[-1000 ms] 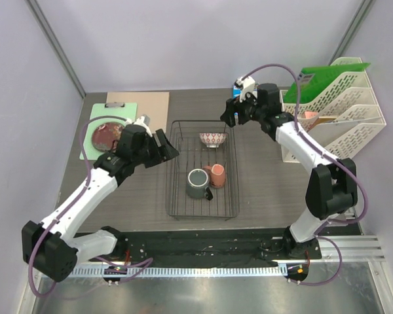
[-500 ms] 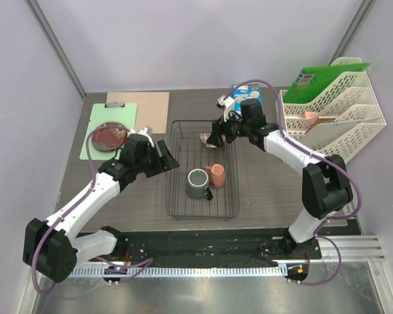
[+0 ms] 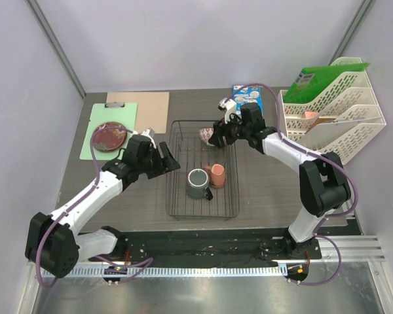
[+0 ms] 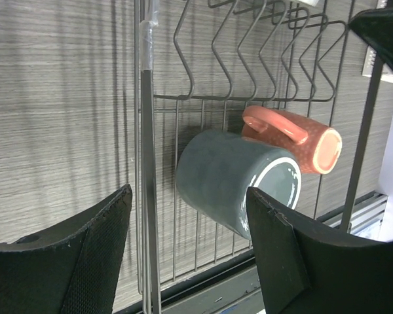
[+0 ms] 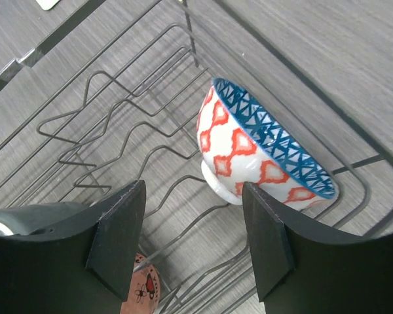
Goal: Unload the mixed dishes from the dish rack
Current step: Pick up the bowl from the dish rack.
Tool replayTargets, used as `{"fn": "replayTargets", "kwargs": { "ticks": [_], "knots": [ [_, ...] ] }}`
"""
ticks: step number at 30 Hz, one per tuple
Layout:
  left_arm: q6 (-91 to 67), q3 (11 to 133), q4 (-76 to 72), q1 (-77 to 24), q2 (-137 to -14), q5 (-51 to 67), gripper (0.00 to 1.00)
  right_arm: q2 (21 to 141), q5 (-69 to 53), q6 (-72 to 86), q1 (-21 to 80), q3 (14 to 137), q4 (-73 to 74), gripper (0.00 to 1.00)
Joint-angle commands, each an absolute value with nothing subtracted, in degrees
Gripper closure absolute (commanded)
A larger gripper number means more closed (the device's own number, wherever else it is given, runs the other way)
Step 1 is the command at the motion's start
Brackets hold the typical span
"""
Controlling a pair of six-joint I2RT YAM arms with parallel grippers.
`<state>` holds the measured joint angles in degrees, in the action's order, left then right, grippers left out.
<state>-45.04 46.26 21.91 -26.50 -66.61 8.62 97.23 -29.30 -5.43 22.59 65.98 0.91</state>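
The black wire dish rack [image 3: 173, 196] holds a grey-green mug [image 3: 196, 183], a salmon-pink cup [image 3: 217, 174] and a red-white bowl [image 3: 208, 136] with blue inside. The dark red plate [image 3: 109, 137] lies on a green clipboard outside the rack. My left gripper [image 3: 169, 157] is open at the rack's left side; its wrist view shows the mug [image 4: 232, 180] and cup [image 4: 295, 139] standing upside down ahead of the open fingers. My right gripper [image 3: 217, 134] is open just above the bowl [image 5: 262, 150], which leans on its edge in the rack [image 5: 118, 131].
A green clipboard [image 3: 95, 145] and a brown board [image 3: 150, 108] lie at the back left. A white tiered file tray [image 3: 340, 124] with a green folder stands at the right. A blue carton [image 3: 249, 97] lies behind the rack.
My right gripper swung left and down from beside the file tray to the bowl. My left gripper moved down at the rack's left side.
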Motion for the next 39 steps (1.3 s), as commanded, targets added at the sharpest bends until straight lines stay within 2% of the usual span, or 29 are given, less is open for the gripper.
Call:
{"fn": "replayTargets", "kwargs": {
  "ticks": [1, 17, 29, 39],
  "knots": [
    [-45.5, 45.7, 19.2, -26.5, -67.9, 10.1, 0.30, 93.5, -26.6, -6.7, 23.1, 67.6, -2.7, 0.34],
    [-45.8, 45.0, 19.1, -26.5, -70.3, 11.5, 0.31, 100.1, -23.5, -12.9, 22.9, 74.4, -0.2, 0.34],
    [-45.2, 46.5, 19.9, -26.5, -72.1, 13.6, 0.33, 106.3, -29.8, -19.7, 22.2, 83.1, 11.5, 0.36],
    [-44.3, 48.2, 21.1, -26.5, -72.8, 13.9, 0.34, 99.7, -31.3, -18.0, 22.1, 77.5, 9.1, 0.34]
  ]
}}
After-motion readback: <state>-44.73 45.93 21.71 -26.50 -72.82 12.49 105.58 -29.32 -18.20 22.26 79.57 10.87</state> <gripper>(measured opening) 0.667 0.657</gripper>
